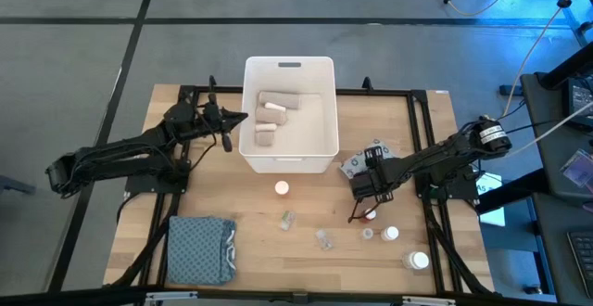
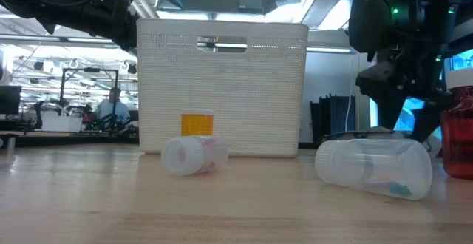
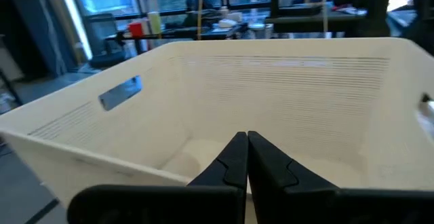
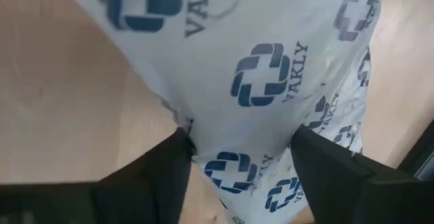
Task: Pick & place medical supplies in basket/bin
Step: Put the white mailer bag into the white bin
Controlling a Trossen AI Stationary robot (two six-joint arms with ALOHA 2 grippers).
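Note:
The white tub (image 1: 287, 153) stands at the table's far middle, with beige bandage rolls (image 1: 274, 102) lying on its floor. My left gripper (image 1: 236, 119) hovers shut just outside the tub's left wall; its wrist view looks over the rim (image 3: 102, 159) into the tub. My right gripper (image 1: 366, 181) is to the right of the tub, on the grey packet (image 1: 355, 164), which bears blue cross logos (image 4: 261, 75). Small bottles and vials (image 1: 288, 220) lie scattered on the near half of the table. My right gripper is closing on the packet at one narrow end (image 4: 237, 149), not yet pinched between the two fingers (image 4: 169, 163), which stand at its two side edges. The film creases at one finger. The fingers come from above, slanting down. Whether the packet is clear of the table I cannot tell.
An amber bottle (image 1: 281, 188) stands just in front of the tub. A white-capped red bottle (image 1: 370, 213) and white bottles (image 1: 390, 235) (image 1: 419, 261) sit near the right gripper. Clear vials (image 2: 194, 155) (image 2: 375, 166) lie on their sides. A folded blue-grey cloth (image 1: 199, 248) lies at the near left.

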